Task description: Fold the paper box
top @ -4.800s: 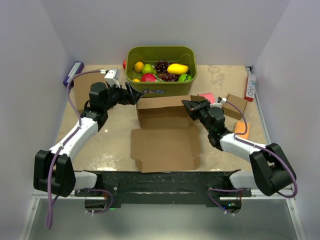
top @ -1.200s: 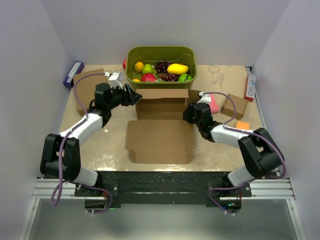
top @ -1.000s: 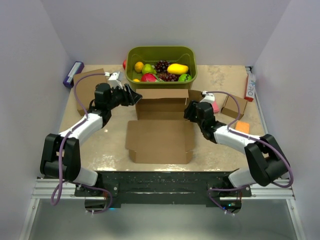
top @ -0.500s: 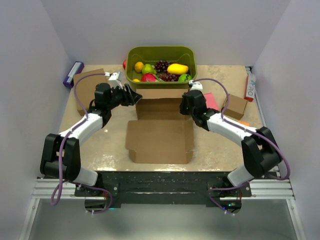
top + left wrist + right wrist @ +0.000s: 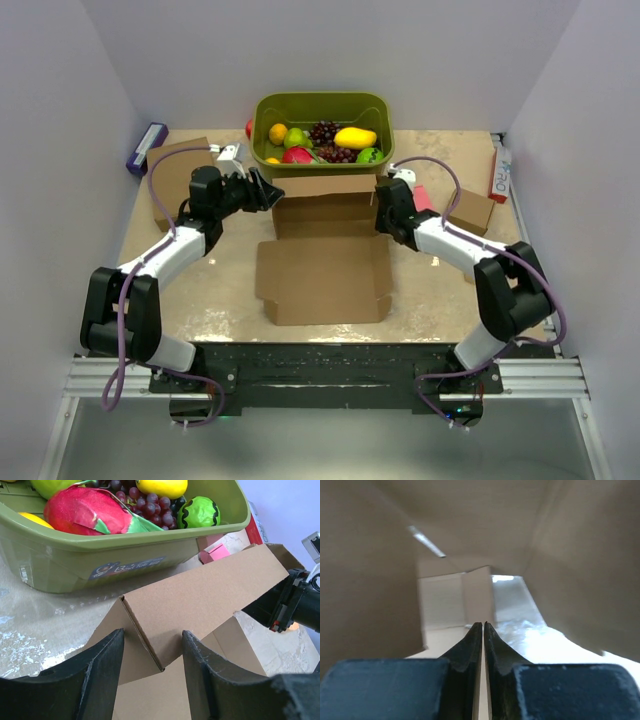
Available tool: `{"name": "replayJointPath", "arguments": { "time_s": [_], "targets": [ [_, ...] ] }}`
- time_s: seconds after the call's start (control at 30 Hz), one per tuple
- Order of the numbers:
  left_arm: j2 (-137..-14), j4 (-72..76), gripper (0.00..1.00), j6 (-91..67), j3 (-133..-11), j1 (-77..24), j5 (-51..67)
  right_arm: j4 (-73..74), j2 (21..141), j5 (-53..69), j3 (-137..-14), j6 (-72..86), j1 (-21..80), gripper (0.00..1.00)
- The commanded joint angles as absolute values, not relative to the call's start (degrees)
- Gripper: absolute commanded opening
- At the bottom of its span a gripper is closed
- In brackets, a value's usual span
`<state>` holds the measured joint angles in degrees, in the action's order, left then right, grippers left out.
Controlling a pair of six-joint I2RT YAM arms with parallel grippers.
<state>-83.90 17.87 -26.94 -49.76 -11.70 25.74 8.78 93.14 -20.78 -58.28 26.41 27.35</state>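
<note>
The paper box (image 5: pixel 325 280) lies open in the middle of the table, its front panel flat and its back wall (image 5: pixel 325 205) standing up. My left gripper (image 5: pixel 270 190) is partly closed at the wall's left end. In the left wrist view (image 5: pixel 152 650) its fingers straddle the folded left corner of the box (image 5: pixel 200 595) and grip it. My right gripper (image 5: pixel 383 218) is shut at the wall's right end. In the right wrist view (image 5: pixel 483 626) its fingers are pressed together with nothing visible between them, and cardboard (image 5: pixel 365 580) surrounds them on the left, top and right.
A green basket (image 5: pixel 322 172) of fruit stands just behind the box. A flat brown cardboard rectangle (image 5: pixel 168 182) lies at the left and a purple item (image 5: pixel 146 147) at the far left. A small cardboard cube (image 5: pixel 470 210), a pink item (image 5: pixel 421 197) and a red-white pack (image 5: pixel 499 170) are on the right.
My right gripper has moved down at the right end of the back wall. The flat panel shifted slightly left and back. The left arm has moved down and its gripper has partly closed.
</note>
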Motion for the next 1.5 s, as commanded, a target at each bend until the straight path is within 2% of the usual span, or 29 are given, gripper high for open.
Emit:
{"name": "replayJointPath", "arguments": {
  "time_s": [0.0,0.13,0.33,0.57,1.07,1.47],
  "targets": [
    [-84.11,17.4,0.54,-26.1,-50.19,-11.6,25.93,9.06,92.38,-24.87,-59.94,25.4,26.2,0.09],
    [-84.2,17.31,0.54,-26.1,-50.27,-11.6,25.75,5.02,89.48,-21.99,-56.26,25.66,24.44,0.1],
    [-84.2,17.31,0.54,-26.02,-50.19,-11.6,25.84,1.59,92.02,-16.62,-55.72,25.4,19.87,0.1],
    [-84.2,17.31,0.54,-25.93,-50.27,-11.6,25.66,-2.63,95.62,-13.98,-56.16,25.22,19.6,0.09],
    [-84.2,17.4,0.54,-25.93,-50.45,-11.6,25.93,-13.88,99.23,2.81,-52.3,30.67,19.6,0.09],
    [-84.02,17.49,0.54,-26.1,-50.54,-11.6,26.02,-16.52,102.83,4.04,-50.36,32.87,21.09,0.08]
  ]
}}
